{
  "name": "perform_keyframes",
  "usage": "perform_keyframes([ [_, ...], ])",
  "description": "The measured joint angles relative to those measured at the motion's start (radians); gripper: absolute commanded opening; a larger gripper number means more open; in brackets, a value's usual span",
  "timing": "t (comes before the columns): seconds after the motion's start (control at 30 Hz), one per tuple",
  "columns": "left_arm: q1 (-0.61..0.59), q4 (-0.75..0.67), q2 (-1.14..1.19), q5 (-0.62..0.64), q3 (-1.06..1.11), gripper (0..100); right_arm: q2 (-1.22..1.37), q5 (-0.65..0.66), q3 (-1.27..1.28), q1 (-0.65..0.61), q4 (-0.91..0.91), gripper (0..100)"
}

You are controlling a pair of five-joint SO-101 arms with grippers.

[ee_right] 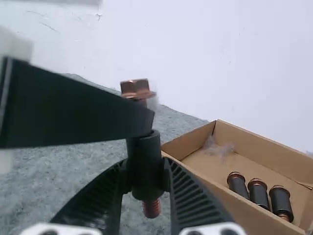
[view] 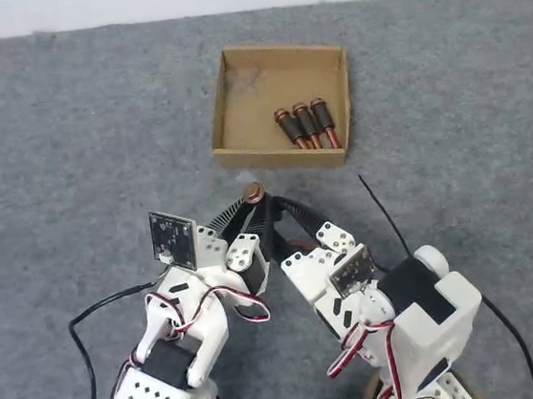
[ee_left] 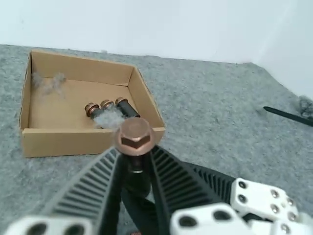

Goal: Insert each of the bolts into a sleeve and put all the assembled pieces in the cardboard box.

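Observation:
A copper bolt stands upright, pushed through a black sleeve, its thread poking out below. Both grippers meet on it just in front of the cardboard box. My left gripper is shut on the piece right under the hex head. My right gripper is shut on the sleeve lower down, and a left finger crosses above it. Three assembled pieces lie side by side in the box's right part; they also show as assembled pieces and as assembled pieces.
Grey carpet covers the table. A thin black cable runs on the carpet right of the grippers. The left part of the box holds a wispy, pale clump. Both arm bases stand at the near edge.

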Motion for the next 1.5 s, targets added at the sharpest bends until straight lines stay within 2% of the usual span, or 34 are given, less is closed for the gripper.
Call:
perform_keyframes([
  [0.2, 0.021, -0.028, 0.0, 0.0, 0.0, 1, -0.002, 0.0, 0.0, 0.005, 0.0, 0.7],
  [0.33, 0.029, 0.005, 0.009, 0.0, -0.051, 1, -0.002, 0.0, 0.0, 0.008, 0.0, 0.7],
  [0.6, 0.034, -0.003, 0.285, 0.0, -0.207, 1, -0.002, 0.0, 0.0, 0.018, 0.0, 0.7],
  [0.73, 0.035, -0.041, 0.387, 0.0, -0.219, 1, 0.0, 0.0, 0.0, 0.029, 0.0, 0.7],
  [1.0, 0.064, -0.055, 0.388, 0.0, -0.215, 2, 0.0, 0.0, -0.003, 0.044, 0.0, 0.7],
  [1.2, 0.066, -0.058, 0.388, 0.0, -0.213, 15, 0.0, 0.0, -0.003, 0.046, 0.0, 0.7],
  [1.5, 0.077, -0.061, 0.388, 0.0, -0.212, 13, 0.0, 0.0, -0.003, 0.057, 0.0, 0.7],
])
